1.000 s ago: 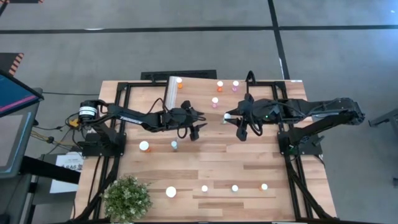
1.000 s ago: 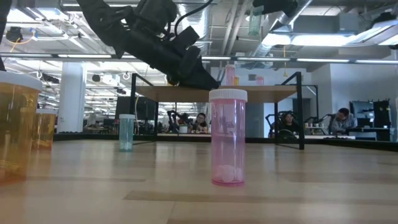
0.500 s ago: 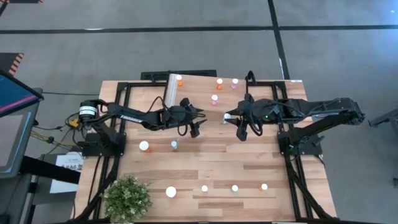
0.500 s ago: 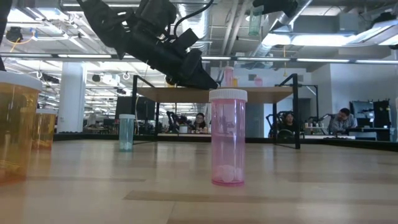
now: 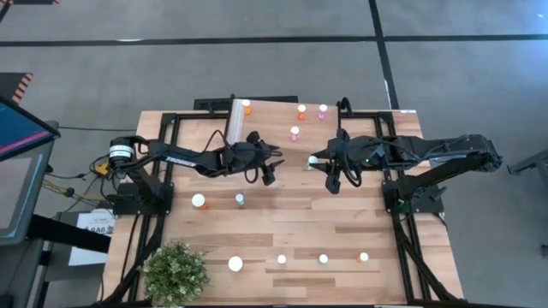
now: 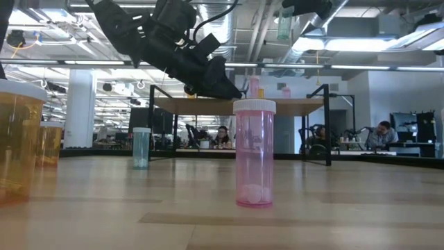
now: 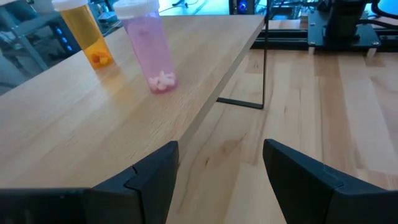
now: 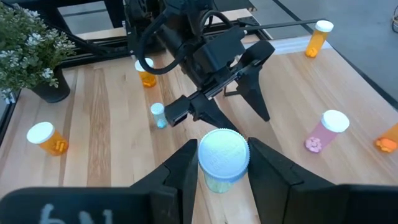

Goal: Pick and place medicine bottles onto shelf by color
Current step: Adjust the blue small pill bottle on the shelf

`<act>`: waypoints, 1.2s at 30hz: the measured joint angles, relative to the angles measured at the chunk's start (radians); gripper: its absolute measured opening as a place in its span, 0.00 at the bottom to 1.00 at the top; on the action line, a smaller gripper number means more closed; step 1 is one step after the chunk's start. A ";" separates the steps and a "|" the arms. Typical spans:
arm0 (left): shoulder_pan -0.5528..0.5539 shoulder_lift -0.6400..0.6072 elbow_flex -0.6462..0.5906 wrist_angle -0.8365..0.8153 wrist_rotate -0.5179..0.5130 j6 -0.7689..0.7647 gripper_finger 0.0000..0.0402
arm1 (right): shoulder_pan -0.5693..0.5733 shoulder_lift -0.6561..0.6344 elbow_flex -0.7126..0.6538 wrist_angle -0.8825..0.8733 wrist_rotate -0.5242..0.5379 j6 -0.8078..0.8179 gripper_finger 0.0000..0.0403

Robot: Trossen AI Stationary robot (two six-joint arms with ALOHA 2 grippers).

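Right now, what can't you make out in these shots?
- High view: colours of the front-row bottles; only white caps face the camera.
- Right wrist view: body of the bottle in the right gripper; cap and fingers cover it.
- Low view: orange bottle, cut by the frame edge.

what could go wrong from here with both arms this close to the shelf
The right end effector grips the white-capped green medicine bottle near its cap; it might slip or tilt.
The open left end effector hangs by the edge of the low light-wood shelf, near the pink white-capped bottle; a swing could topple it.
Both end effectors sit close together and might collide.
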State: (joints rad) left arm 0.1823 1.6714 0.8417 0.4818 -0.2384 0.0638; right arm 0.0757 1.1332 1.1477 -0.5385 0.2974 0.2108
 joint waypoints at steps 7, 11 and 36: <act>0.008 0.000 0.000 0.022 -0.005 0.000 0.57 | 0.000 0.000 0.000 0.000 0.000 0.000 0.35; 0.020 0.000 0.000 0.038 -0.009 0.001 0.57 | 0.000 0.000 0.000 0.000 0.000 0.001 0.35; 0.045 0.151 0.083 0.122 0.001 0.014 0.57 | 0.000 0.000 -0.001 -0.001 0.001 0.009 0.35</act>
State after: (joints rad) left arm 0.2270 1.8228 0.9249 0.6042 -0.2376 0.0781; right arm 0.0757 1.1336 1.1465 -0.5398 0.2981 0.2195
